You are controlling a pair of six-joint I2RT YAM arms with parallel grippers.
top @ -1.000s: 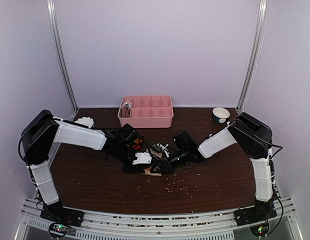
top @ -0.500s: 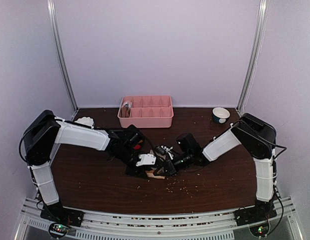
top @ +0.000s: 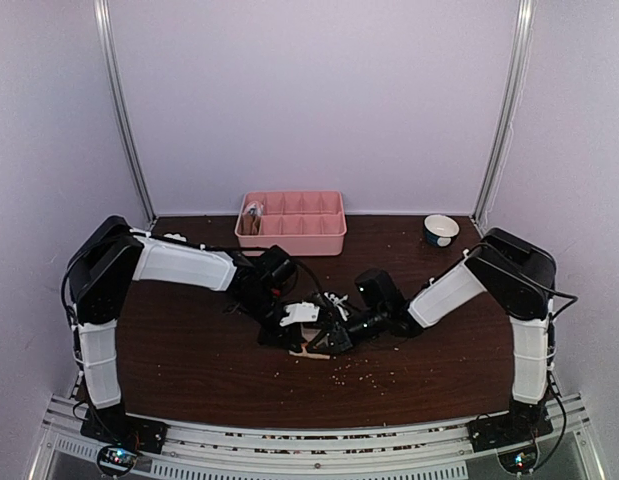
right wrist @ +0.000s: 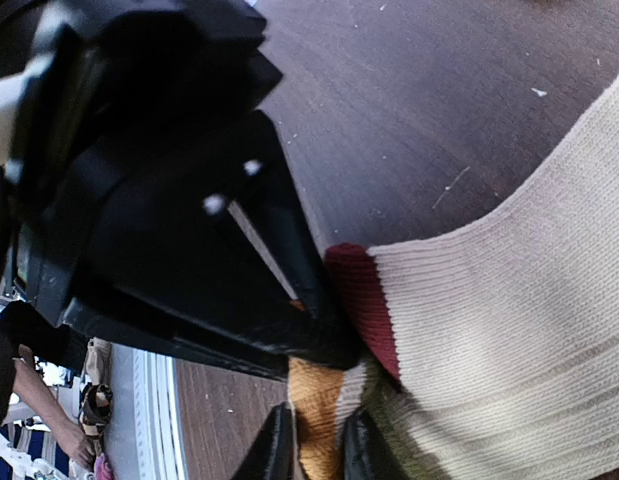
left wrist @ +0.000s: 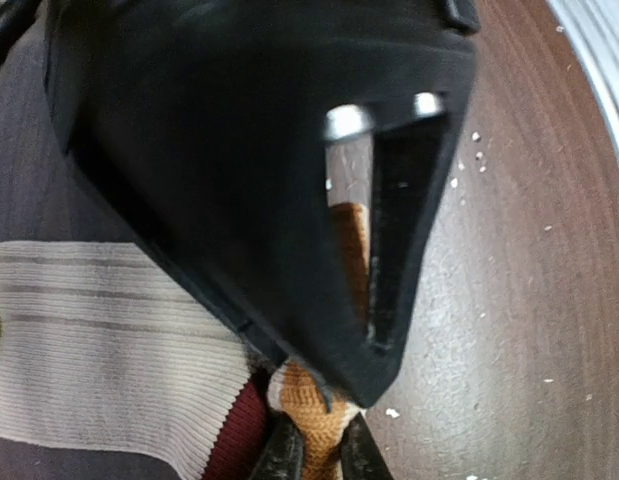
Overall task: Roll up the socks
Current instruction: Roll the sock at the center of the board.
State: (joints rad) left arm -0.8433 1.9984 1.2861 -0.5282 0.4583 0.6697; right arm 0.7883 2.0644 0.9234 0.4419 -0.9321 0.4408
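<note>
Dark wooden tabletop (top: 189,360) carried the whole setup. The left arm (top: 184,265) and right arm (top: 449,290) both reached inward and met low over its middle. A pink compartment tray (top: 289,243) stood at the far edge, well apart from the work; something sat in its left end cell, too small to identify. The socks (top: 311,346) lay bunched on the tabletop directly under the two wrists, largely hidden from above. The wrist views showed cream ribbed knit with faint grey stripes, a dark red band, and an olive edge. A small white-and-blue bowl (top: 441,230) sat at the far right corner, uninvolved. The left gripper (left wrist: 317,455) was clenched on a fold of the orange patch (left wrist: 319,420) beside the red band, fabric pinched between nearly closed fingertips. The right gripper (right wrist: 311,448) pinched the same orange knit from the opposite side, fingers a little apart with cloth filling the gap; how firm that hold was could not be judged. Pale crumbs (top: 359,378) were scattered nearby. Judgement: the fabric is light, limp and stretchy, not fragile, and it will sag and unroll if let go. Best taken at a doubled edge or the cuff, through all layers, with tension kept between the two holds.
</note>
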